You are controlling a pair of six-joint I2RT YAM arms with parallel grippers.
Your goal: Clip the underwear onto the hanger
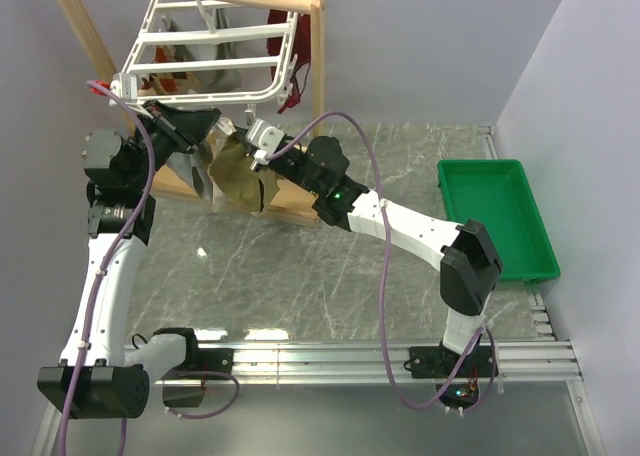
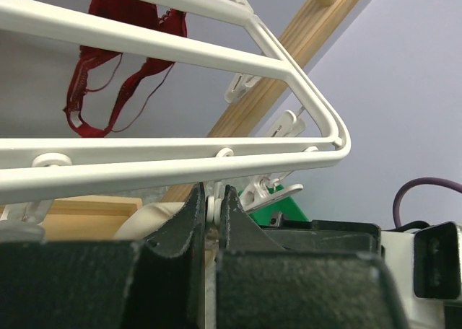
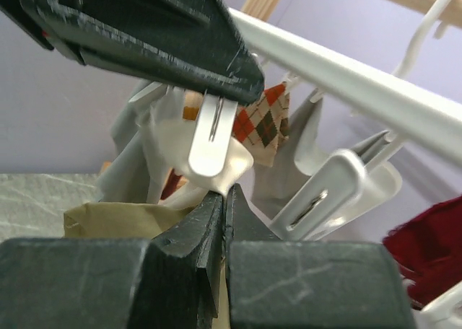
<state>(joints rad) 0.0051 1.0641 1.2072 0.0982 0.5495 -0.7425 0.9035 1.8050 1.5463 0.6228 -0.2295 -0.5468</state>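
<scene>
The white hanger (image 1: 200,51) hangs tilted from the wooden stand. My left gripper (image 1: 205,128) reaches up under its front rail (image 2: 144,152) and is shut on the handles of a small white clip (image 2: 211,210). In the right wrist view that clip (image 3: 213,138) hangs from the left gripper's dark fingers (image 3: 144,33), just above my right gripper (image 3: 225,193). The right gripper (image 1: 250,154) is shut on the top edge of the tan underwear (image 1: 240,176), which droops below and to the left (image 3: 108,217). The clip's lower end touches the right fingertips.
The wooden frame stand (image 1: 100,56) surrounds the hanger. A grey garment (image 1: 190,171) and a dark red garment (image 1: 295,86) hang from other clips, plus an argyle-patterned cloth (image 3: 263,120). A free clip (image 3: 332,192) dangles to the right. A green tray (image 1: 495,216) sits at the right.
</scene>
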